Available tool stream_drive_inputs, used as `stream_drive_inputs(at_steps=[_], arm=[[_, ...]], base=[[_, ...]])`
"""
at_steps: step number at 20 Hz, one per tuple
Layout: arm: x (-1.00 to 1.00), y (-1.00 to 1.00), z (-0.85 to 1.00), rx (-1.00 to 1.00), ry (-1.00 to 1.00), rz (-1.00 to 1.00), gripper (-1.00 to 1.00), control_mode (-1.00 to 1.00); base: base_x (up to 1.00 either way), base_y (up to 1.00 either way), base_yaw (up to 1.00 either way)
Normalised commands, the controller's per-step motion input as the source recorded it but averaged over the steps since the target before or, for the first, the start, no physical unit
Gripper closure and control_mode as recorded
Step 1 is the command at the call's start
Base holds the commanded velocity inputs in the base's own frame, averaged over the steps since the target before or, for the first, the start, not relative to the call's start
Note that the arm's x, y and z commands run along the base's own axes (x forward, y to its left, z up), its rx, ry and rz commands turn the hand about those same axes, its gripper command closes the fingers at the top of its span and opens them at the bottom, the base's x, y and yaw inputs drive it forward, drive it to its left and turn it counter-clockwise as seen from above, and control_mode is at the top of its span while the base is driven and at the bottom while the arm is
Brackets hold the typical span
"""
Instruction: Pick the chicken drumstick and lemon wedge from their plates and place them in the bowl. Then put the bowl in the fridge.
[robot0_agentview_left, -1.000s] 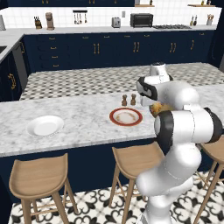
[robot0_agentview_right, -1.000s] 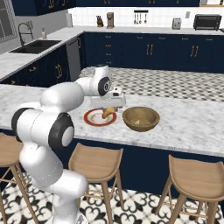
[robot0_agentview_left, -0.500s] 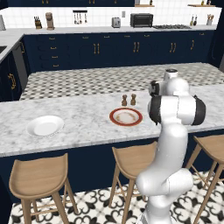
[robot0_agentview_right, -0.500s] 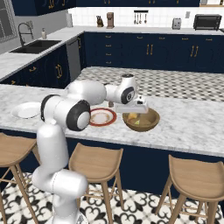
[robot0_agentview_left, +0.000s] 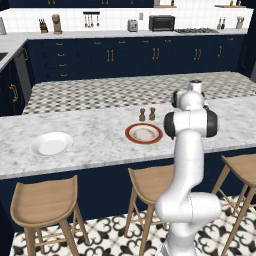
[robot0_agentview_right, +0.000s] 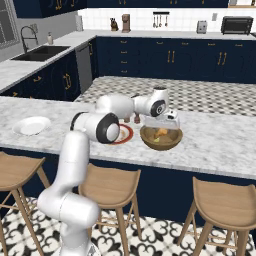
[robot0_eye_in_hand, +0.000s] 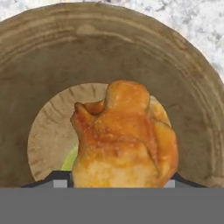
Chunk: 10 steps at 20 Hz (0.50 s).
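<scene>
Seen from the hand, the gripper (robot0_eye_in_hand: 117, 181) is clamped on the chicken drumstick (robot0_eye_in_hand: 124, 135), its dark tips flanking the thick end, directly above the tan floor of the bowl (robot0_eye_in_hand: 192, 109), where a sliver of the lemon wedge (robot0_eye_in_hand: 70, 160) peeks out beside the meat. The bowl sits on the marble counter (robot0_agentview_right: 220, 145) just beside the red-rimmed plate (robot0_agentview_left: 144, 133) (bare now). Beyond stand the pepper shakers (robot0_agentview_left: 147, 114), and the white plate (robot0_agentview_left: 51, 143) lies well apart.
</scene>
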Motion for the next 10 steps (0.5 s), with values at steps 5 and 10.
stream_drive_inputs(at_steps=[5,10], arm=[[0.4,0.0,-0.59,0.01,0.0,-0.11,1.0,-1.0],[-0.35,0.0,-0.17,0.02,0.0,-0.06,-1.0,-1.0]], base=[[0.0,0.0,0.0],[0.0,0.0,0.0]])
